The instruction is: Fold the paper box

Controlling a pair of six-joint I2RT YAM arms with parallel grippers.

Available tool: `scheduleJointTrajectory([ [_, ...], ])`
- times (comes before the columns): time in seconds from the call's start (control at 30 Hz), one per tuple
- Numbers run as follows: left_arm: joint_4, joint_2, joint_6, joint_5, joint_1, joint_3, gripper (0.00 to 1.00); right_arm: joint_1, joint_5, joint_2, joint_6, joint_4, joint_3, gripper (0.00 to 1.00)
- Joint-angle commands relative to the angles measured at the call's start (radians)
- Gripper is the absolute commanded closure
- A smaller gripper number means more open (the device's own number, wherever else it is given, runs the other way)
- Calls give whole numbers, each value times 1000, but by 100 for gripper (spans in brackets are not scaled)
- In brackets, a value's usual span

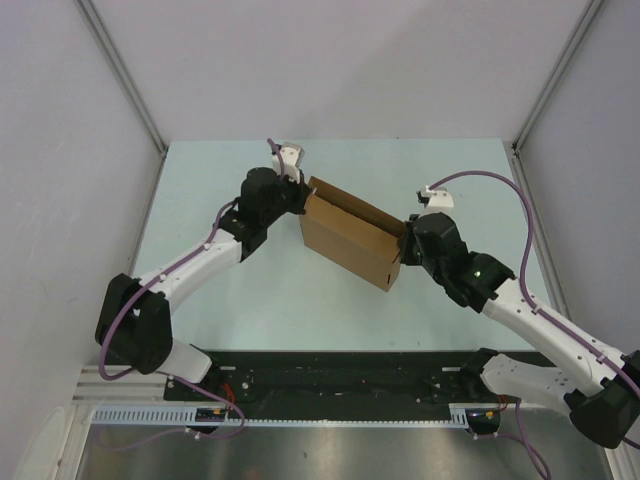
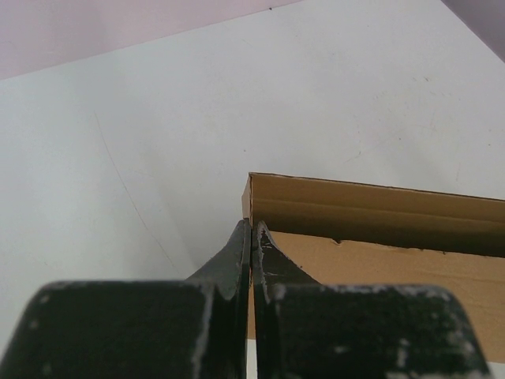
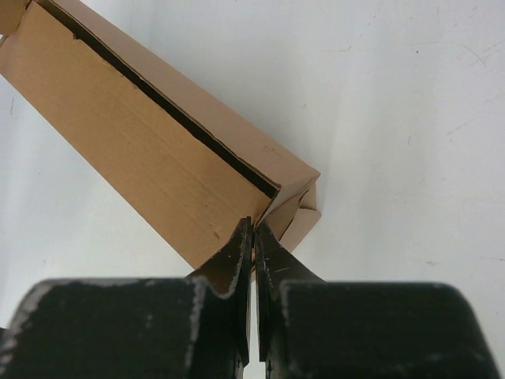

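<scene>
The paper box (image 1: 348,238) is a long brown cardboard shape lying at an angle in the middle of the table, its top seam standing slightly ajar. My left gripper (image 1: 302,205) is at its far left end. In the left wrist view the left gripper (image 2: 252,229) is shut on the end wall of the box (image 2: 379,260) at the corner. My right gripper (image 1: 405,240) is at the near right end. In the right wrist view the right gripper (image 3: 253,225) is shut on the folded end flap of the box (image 3: 142,142).
The pale green table (image 1: 250,300) is walled in by white panels at the back and on both sides. A black rail (image 1: 330,375) with the arm bases runs along the near edge. Purple cables loop over both arms.
</scene>
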Motion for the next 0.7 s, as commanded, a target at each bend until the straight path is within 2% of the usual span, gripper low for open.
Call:
scheduleJointTrajectory([
  [0.0,-173,41,-36,7,-27,3,100,18,9,-12,-8,-40,-53,100],
  [0.67,-155,-66,-63,-76,-27,-79,100,-17,-30,-75,-10,-29,-82,100],
])
